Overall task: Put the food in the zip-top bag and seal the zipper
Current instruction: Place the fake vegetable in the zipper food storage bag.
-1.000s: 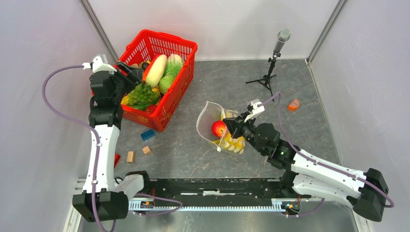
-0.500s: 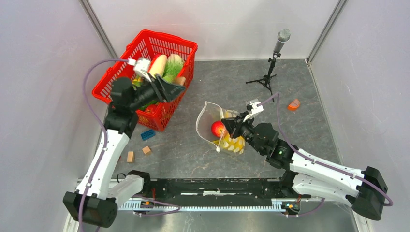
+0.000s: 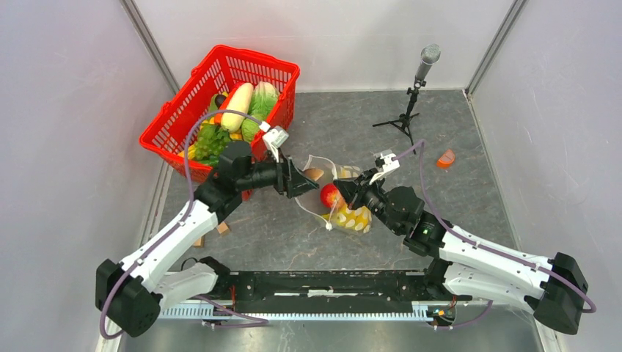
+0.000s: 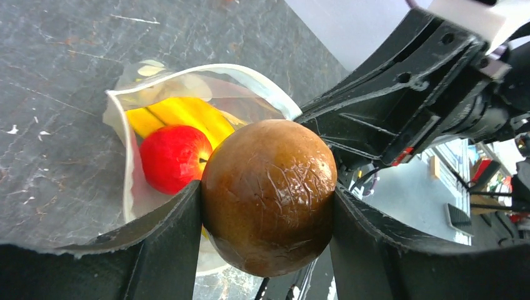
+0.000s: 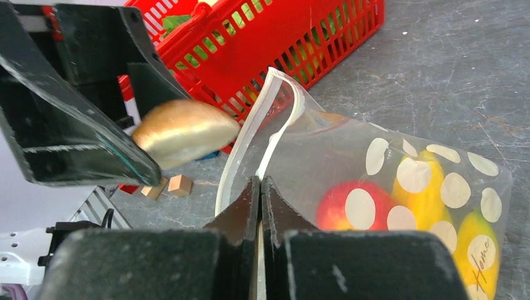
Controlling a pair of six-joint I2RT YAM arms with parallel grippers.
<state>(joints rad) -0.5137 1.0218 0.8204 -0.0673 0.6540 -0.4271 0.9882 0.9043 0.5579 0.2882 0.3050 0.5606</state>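
Note:
The zip-top bag point(image 3: 308, 194) lies mid-table with its mouth held up and open toward the left. Inside it are a red apple point(image 3: 331, 195) and yellow bananas point(image 3: 356, 218). My right gripper point(image 3: 345, 187) is shut on the zipper point(image 5: 275, 137) at the mouth's rim, seen close in the right wrist view point(image 5: 260, 184). My left gripper point(image 3: 312, 176) is shut on a round brown food piece point(image 4: 269, 194), hanging just in front of the bag's mouth point(image 4: 187, 72). The apple point(image 4: 172, 156) and bananas point(image 4: 181, 112) show behind it.
A red basket point(image 3: 257, 57) with more toy food stands at the back left. A microphone on a tripod point(image 3: 414, 88) is at the back right, with an orange piece point(image 3: 445, 158) near the right wall. A wooden cube point(image 3: 222, 228) lies under the left arm.
My left arm swung from the basket to the right and down, carrying the brown food to the bag's mouth. The right arm and bag stayed put.

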